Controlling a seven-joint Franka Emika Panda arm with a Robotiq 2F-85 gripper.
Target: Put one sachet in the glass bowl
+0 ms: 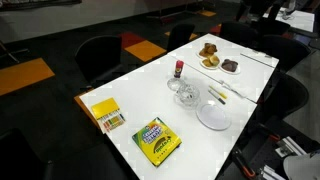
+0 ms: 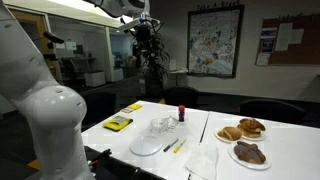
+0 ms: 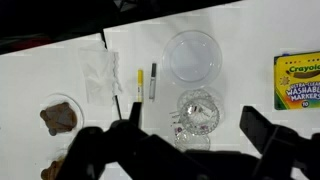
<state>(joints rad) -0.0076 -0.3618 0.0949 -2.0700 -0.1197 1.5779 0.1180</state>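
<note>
Brown pastry on a small plate [image 3: 58, 118] lies farthest left of the small round clear glass bowl [image 3: 200, 112] in the wrist view. Next comes a white paper napkin [image 3: 100, 75], then a yellow pen [image 3: 140, 82] and a dark pen [image 3: 153, 80] just left of the bowl. The flat round white plate [image 3: 192, 55] sits just beside the bowl, and the green-and-yellow marker box [image 3: 298, 80] lies well right of it. Our black gripper [image 3: 192, 142] hangs high over the bowl, fingers spread wide, holding nothing. We cannot make out a sachet for certain. We judge the danger to be descending on the wrong item, or clipping the bowl's rim directly below.
</note>
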